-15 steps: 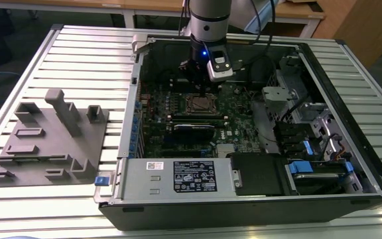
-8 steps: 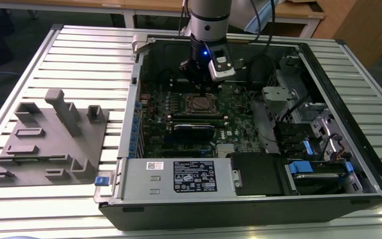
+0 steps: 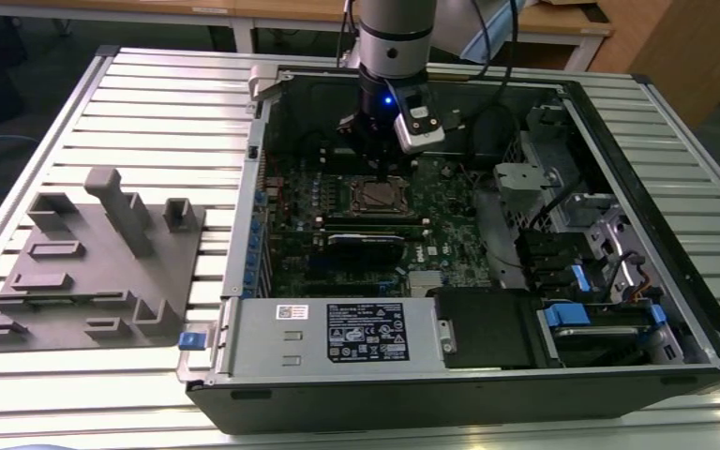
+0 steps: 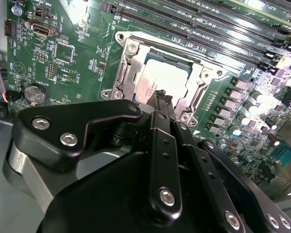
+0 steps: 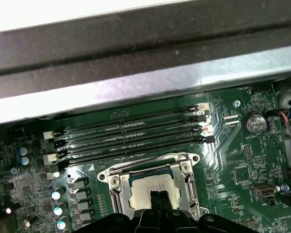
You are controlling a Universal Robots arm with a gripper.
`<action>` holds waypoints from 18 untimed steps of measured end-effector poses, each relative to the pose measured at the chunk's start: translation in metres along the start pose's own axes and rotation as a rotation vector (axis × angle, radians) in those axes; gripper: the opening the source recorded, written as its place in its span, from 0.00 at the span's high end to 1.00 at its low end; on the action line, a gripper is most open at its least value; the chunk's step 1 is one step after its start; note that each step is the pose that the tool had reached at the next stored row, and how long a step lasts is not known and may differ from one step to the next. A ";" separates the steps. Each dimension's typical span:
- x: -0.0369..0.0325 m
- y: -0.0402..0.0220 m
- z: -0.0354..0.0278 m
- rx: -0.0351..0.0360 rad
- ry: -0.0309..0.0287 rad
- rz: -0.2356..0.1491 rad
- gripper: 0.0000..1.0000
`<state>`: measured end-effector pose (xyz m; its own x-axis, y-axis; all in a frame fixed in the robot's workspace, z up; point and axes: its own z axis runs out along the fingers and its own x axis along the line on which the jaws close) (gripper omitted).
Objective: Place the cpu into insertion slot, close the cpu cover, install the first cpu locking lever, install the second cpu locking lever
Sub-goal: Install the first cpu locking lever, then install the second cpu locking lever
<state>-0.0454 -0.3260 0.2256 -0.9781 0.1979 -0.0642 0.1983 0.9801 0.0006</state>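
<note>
The cpu (image 4: 162, 82) is seen lying in the insertion slot (image 4: 123, 73) on the green motherboard (image 4: 68, 53), its pale metal top showing through the square window of the cpu cover (image 4: 196, 94), which appears to be lowered around it. The gripper (image 4: 161, 99) is held just above the near edge of the chip, its dark fingertips (image 5: 160, 200) overlapping the chip's edge in both wrist views. The jaws appear drawn close together with nothing gripped between them — though whether the tips are pressing on the chip or hovering over it cannot be told.

The step in hand is judged to be the seating of the chip or the closing of the frame. For it to be done well, pressure is best applied straight down and evenly, so that the chip stays flat and square within the slot's rim, and sideways drag across the socket is to be avoided. The memory slots (image 5: 131, 133), lying just beside the socket, should be kept clear of the fingers.

Much is hidden. The socket's near edge is covered by the gripper body in both wrist views. The locking levers cannot be made out with any certainty, so their state is left open. In the exterior view the socket (image 3: 377, 195) is small inside the computer case (image 3: 660, 141) on the tabletop (image 3: 147, 94), directly beneath the arm — no detail of the cover is legible there.
</note>
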 end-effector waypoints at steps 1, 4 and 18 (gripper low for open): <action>0.0000 -0.0001 0.0000 0.0002 0.0001 0.000 0.89; -0.0001 -0.0005 -0.0001 0.0003 0.0001 0.000 0.89; -0.0004 -0.0010 -0.0031 0.0004 0.0001 0.000 0.89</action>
<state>-0.0454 -0.3270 0.2287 -0.9781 0.1979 -0.0641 0.1983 0.9801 0.0003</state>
